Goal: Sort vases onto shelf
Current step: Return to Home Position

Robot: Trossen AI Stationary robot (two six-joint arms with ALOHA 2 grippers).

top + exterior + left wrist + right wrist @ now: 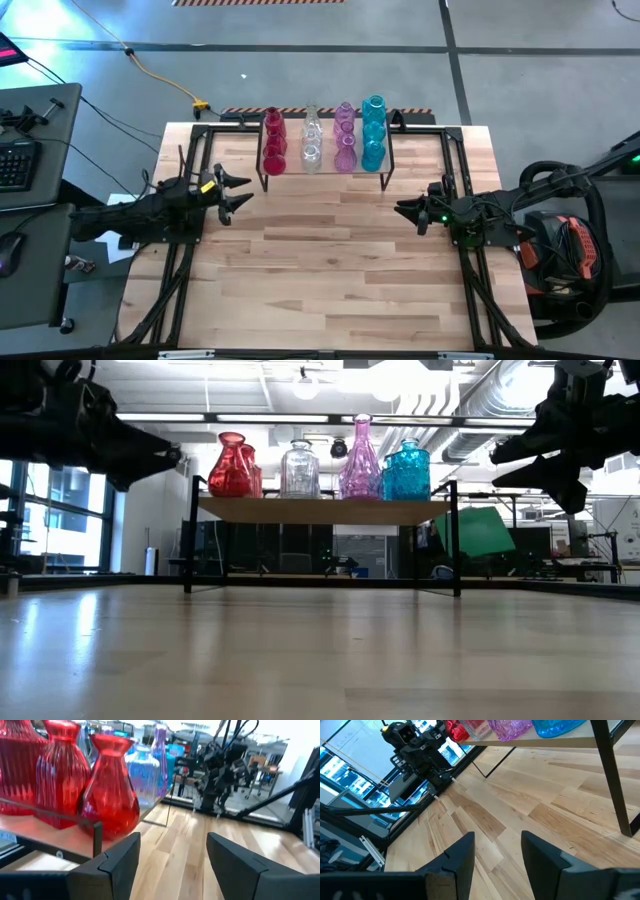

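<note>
The shelf [293, 166], a light wood top on thin black legs, stands at the middle of the table's far side. On it the vases stand upright on their bases in rows by colour: red [273, 140], clear [312, 142], pink-purple [345, 140] and teal [374, 135]. My left gripper [246, 191] is open and empty. It hangs level above the table, just left of the shelf's near left corner, with the red vases [107, 795] close ahead of it. My right gripper [406, 213] is open and empty, right of the shelf's near right corner.
Black frame rails [185, 250] run along the table's left and right sides under the arms. Bare plank tabletop [320, 280] stretches from the shelf to the near edge. A desk with a keyboard [15, 160] stands off the table's left.
</note>
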